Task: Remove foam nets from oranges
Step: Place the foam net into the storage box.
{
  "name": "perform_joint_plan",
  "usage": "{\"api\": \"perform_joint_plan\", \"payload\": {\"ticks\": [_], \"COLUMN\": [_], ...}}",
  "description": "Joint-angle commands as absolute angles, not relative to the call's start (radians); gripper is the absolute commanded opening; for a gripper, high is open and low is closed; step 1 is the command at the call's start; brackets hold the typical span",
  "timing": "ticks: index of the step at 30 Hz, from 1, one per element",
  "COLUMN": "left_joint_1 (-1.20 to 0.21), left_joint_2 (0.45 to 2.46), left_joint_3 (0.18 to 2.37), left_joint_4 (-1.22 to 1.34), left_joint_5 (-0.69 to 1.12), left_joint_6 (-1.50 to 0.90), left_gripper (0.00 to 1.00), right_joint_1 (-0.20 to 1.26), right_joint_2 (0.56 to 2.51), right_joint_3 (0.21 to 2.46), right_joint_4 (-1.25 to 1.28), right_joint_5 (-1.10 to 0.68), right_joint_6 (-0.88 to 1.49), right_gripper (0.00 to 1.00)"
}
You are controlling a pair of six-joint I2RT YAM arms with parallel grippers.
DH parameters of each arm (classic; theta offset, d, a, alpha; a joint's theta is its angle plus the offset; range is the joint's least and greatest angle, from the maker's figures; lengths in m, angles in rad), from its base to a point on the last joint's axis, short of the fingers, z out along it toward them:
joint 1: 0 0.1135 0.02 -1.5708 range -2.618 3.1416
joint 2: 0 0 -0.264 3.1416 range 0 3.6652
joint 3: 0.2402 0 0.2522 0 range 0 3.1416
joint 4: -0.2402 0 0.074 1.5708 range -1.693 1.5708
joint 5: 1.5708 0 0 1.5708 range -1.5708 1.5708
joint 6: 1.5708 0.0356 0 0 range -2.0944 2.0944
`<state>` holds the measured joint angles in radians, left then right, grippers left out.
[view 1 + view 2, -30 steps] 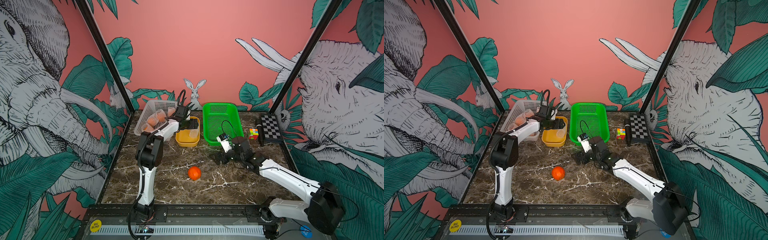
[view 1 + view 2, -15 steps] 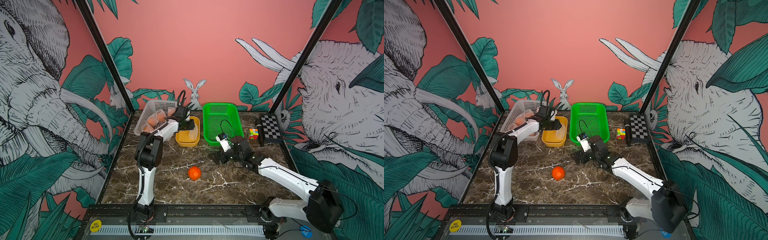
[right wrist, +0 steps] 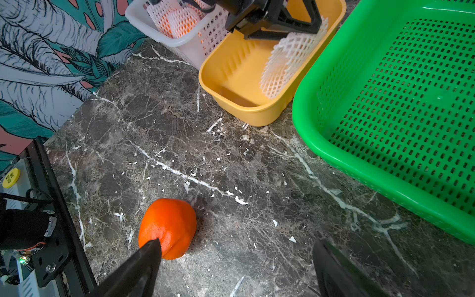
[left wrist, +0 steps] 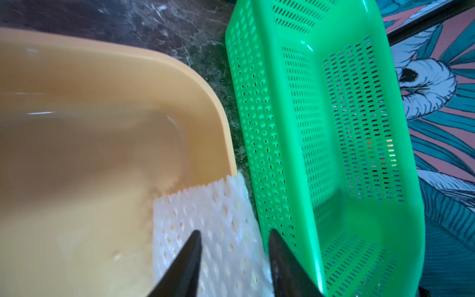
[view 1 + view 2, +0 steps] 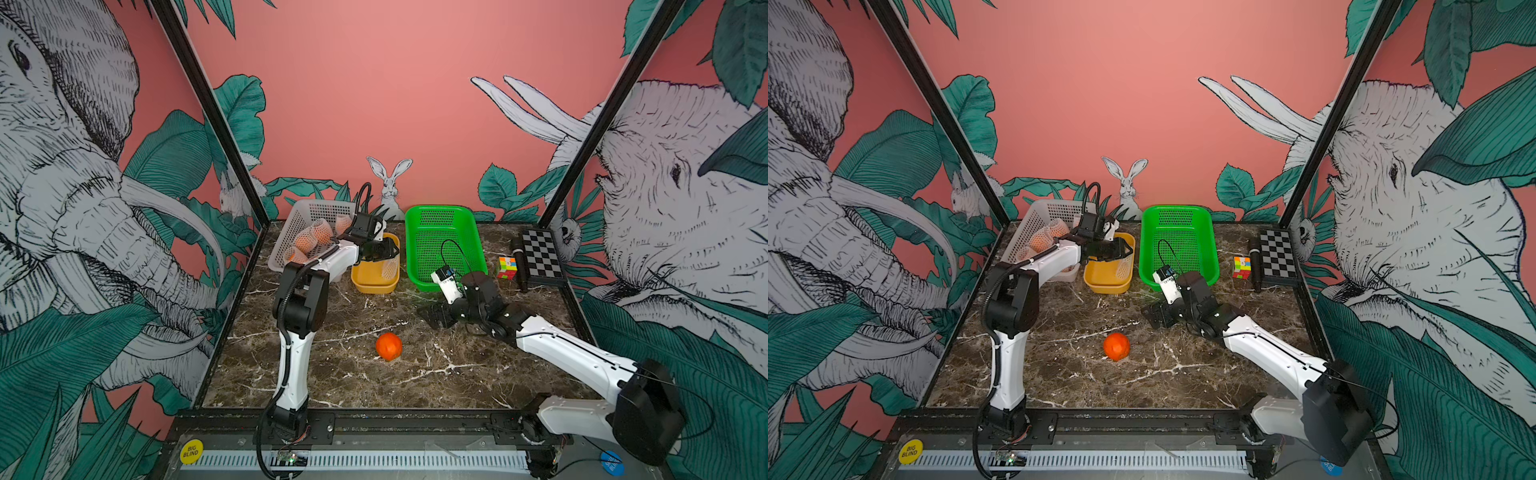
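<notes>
Worktop [image 3: 180, 144] is carrying a yellow tub [image 3: 257, 118]; left tool [image 4: 232, 232] is hovering above it, jaws parted, hold on the foam net [image 3: 290, 59] unclear, net risking snagging on a fingertip. Right tool [image 3: 236, 243] is gaping empty near the bare orange [image 3: 167, 213], which is free to roll.

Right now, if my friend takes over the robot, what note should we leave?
Left gripper: open over the yellow tub, one empty foam net leaning inside it, top end at the gripper.
Right gripper: open, holding nothing, low over the table near the bare orange.
Done: one orange stripped.
To do: several netted oranges in the white basket; the green basket is empty.
</notes>
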<state>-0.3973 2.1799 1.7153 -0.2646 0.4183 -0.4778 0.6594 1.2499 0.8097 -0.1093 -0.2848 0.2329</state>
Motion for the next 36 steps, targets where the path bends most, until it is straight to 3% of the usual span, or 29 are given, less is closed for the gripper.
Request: {"api": "perform_joint_plan", "payload": {"ticks": [1, 11, 17, 28, 36], "left_joint_1": [-0.402, -0.399, -0.394, -0.397, -0.397], "left_joint_2": [2.187, 2.147, 2.034, 1.895, 1.691], "left_joint_3": [1.705, 1.674, 1.645, 1.530, 1.354], "left_joint_4": [-0.208, -0.202, -0.285, -0.325, -0.333], "left_joint_5": [0.478, 0.439, 0.262, 0.166, 0.225], "left_joint_6": [-0.523, -0.496, -0.374, -0.322, -0.391], "left_gripper": [0.54, 0.81, 0.99, 0.99, 0.99], "right_joint_1": [0.669, 0.671, 0.680, 0.837, 0.915], "right_joint_2": [1.252, 1.238, 1.199, 1.232, 1.340], "right_joint_3": [0.837, 0.848, 0.824, 0.704, 0.670], "right_joint_4": [-0.103, -0.125, -0.099, 0.113, 0.259], "right_joint_5": [-0.287, -0.282, -0.324, -0.446, -0.421], "right_joint_6": [0.227, 0.207, 0.107, -0.193, -0.264], "right_gripper": [0.92, 0.93, 0.95, 0.99, 0.99]}}
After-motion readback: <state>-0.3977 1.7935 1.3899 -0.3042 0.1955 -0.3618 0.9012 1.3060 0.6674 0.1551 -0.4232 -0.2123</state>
